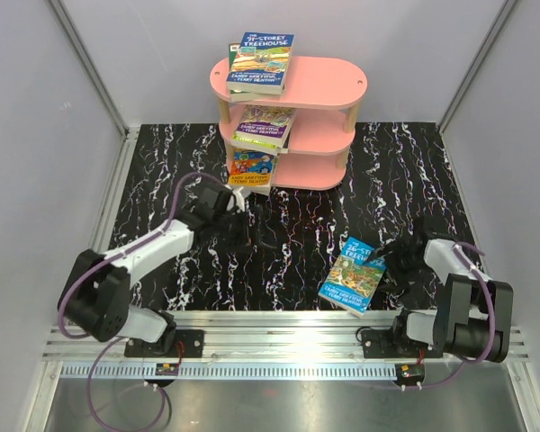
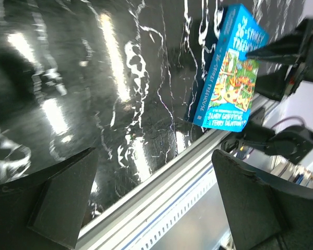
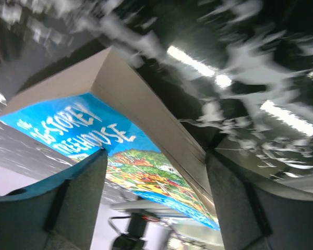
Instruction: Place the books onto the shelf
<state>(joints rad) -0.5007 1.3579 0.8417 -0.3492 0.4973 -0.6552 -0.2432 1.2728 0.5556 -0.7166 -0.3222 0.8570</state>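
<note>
between the right gripper (image 3: pixel 154 200) fingers sits the blue book's (image 1: pixel 352 274) edge.

Black marble-look tabletop w/ white veins (image 1: pixel 405 180): glossy, mirrors lights. Blue paperback book (image 1: pixel 352 274): shiny cover, matt cream paper edges. Pink oval shelf (image 1: pixel 319 85): smooth matt boards, pale wood posts. Ribbed silver metal rail (image 1: pixel 279 335): brushed look.

Five books are visible: two on the top board (image 1: pixel 260 63) of the single pink shelf (image 1: pixel 328 85), one on the middle board (image 1: pixel 263 126), one on the bottom board (image 1: pixel 250 169), and one blue book (image 1: pixel 353 274) on the table. Two robot arms stand at the near edge.
</note>
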